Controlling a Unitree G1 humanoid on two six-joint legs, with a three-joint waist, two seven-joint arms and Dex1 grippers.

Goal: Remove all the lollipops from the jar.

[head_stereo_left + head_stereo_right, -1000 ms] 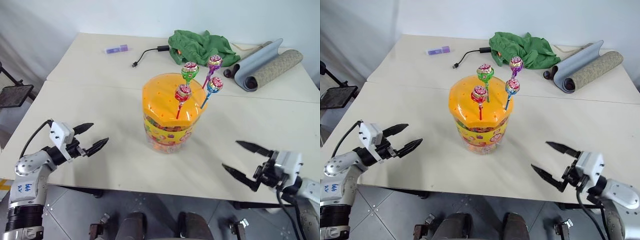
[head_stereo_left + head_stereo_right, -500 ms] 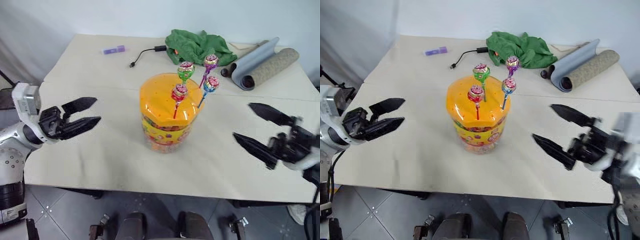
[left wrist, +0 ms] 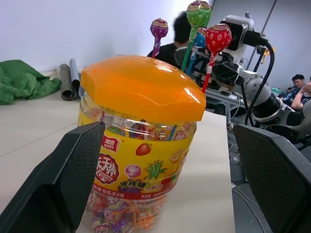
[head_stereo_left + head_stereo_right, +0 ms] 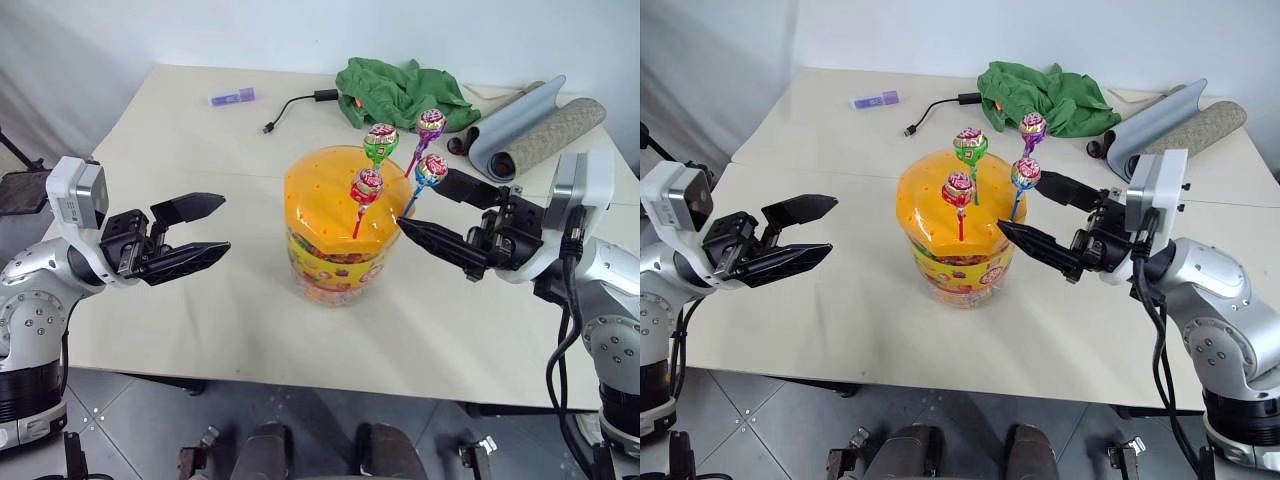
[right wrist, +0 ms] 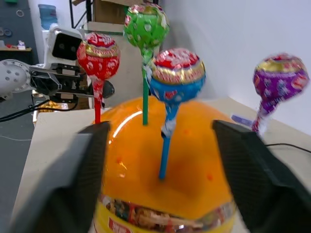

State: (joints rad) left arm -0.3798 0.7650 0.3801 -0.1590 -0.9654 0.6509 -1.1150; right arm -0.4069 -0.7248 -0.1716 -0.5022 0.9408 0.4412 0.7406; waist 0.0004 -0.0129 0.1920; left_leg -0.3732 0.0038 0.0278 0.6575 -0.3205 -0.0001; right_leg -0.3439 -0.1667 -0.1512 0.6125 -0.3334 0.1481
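Two grippers hang level over the near part of the pale table (image 4: 230,330), pointing inward at each other from either side of the jar (image 4: 338,262). On the robot's left, the left gripper (image 4: 205,228) has its black fingers spread with nothing between them, well apart from the jar. On the right, the right gripper (image 4: 448,212) also stands parted and empty; its near finger (image 4: 432,240) reaches to the right edge of the orange lid (image 4: 330,196), and its far finger lies just beside the blue lollipop (image 4: 430,169), with the blue stick roughly between the two fingers but not pinched.

The clear jar stands upright about mid-table with its lid on. All four lollipops rise from holes in the lid: the red lollipop (image 4: 366,185) nearest, the blue one to its right, the green lollipop (image 4: 380,141) behind, and the purple lollipop (image 4: 430,123) farthest, leaning away to the right.

Farther back lie a purple marker (image 4: 232,97), a black cable with its plug (image 4: 295,105), a crumpled green cloth (image 4: 400,92) and, at the far right, a rolled mat (image 4: 530,130).
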